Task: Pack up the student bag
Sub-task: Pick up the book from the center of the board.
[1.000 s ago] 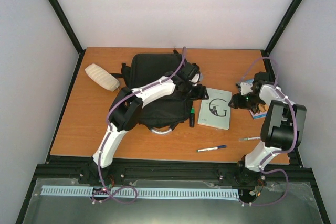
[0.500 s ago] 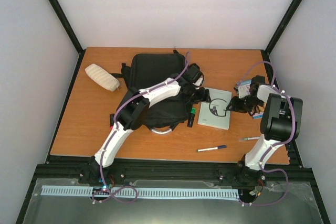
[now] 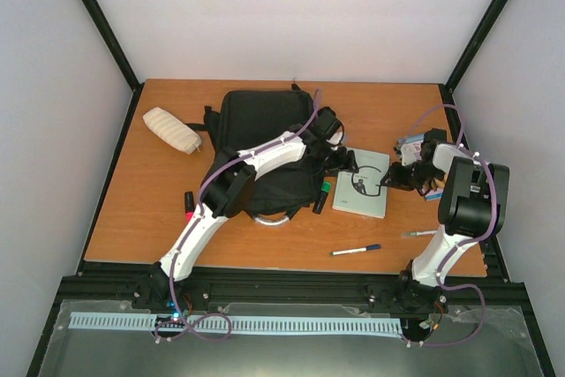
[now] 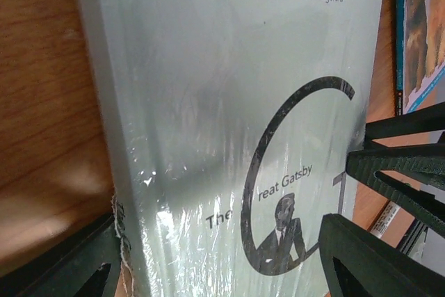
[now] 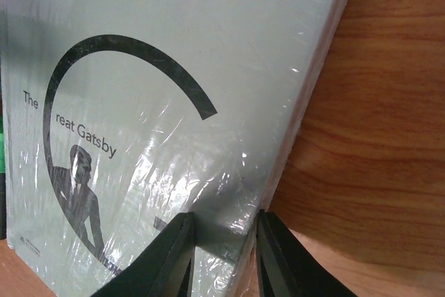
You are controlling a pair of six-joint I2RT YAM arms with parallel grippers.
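The student bag (image 3: 256, 130), a large black backpack, lies at the table's back centre with its silvery handle (image 3: 272, 221) toward me. A pale grey-green book, "The Great Gatsby" (image 3: 362, 184), lies just right of it. My left gripper (image 3: 344, 162) reaches over the bag to the book's left edge. In the left wrist view the gripper (image 4: 222, 269) is open wide, straddling the book (image 4: 208, 102). My right gripper (image 3: 386, 181) is at the book's right edge. In the right wrist view the gripper (image 5: 226, 259) is shut on that edge of the book (image 5: 153, 67).
A cream pencil pouch (image 3: 172, 130) lies at the back left. A black marker with a green cap (image 3: 324, 193) lies between bag and book. A pen (image 3: 356, 250) lies near the front, a small marker (image 3: 188, 203) left of the bag, and a colourful booklet (image 4: 421, 33) right of the book.
My right gripper closed on the book's right edge. My left gripper moved down at the book's left edge, its arm uncovering the small marker.
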